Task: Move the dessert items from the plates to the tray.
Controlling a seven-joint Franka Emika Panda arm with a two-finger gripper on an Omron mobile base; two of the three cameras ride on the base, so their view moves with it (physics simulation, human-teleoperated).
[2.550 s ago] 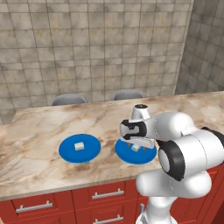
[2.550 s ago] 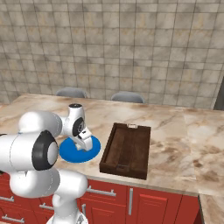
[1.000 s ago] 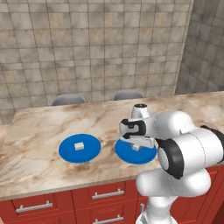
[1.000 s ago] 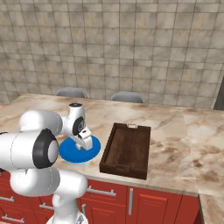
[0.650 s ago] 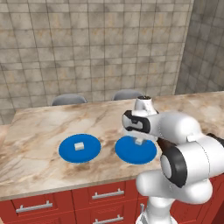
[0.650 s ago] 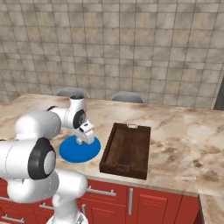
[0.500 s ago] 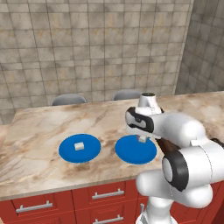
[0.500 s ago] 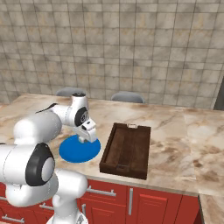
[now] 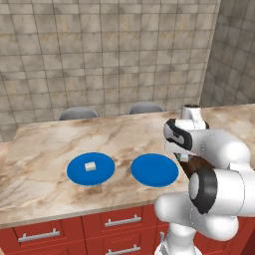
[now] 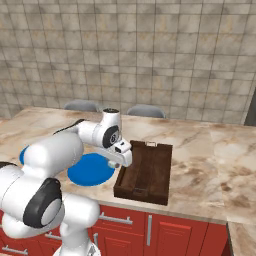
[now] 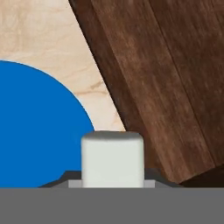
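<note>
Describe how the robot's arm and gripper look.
The arm is built of glossy white, rounded segments joined by dark grey to black joint rings. Its hand is a compact white block, and the gripper at its end is small.

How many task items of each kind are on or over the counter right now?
Blue plates: 2, the left plate and the right plate.
Cream dessert cubes: 2, one on the left plate, one held in the gripper as the held cube.
Wooden tray: 1.
Total: 5.
</note>
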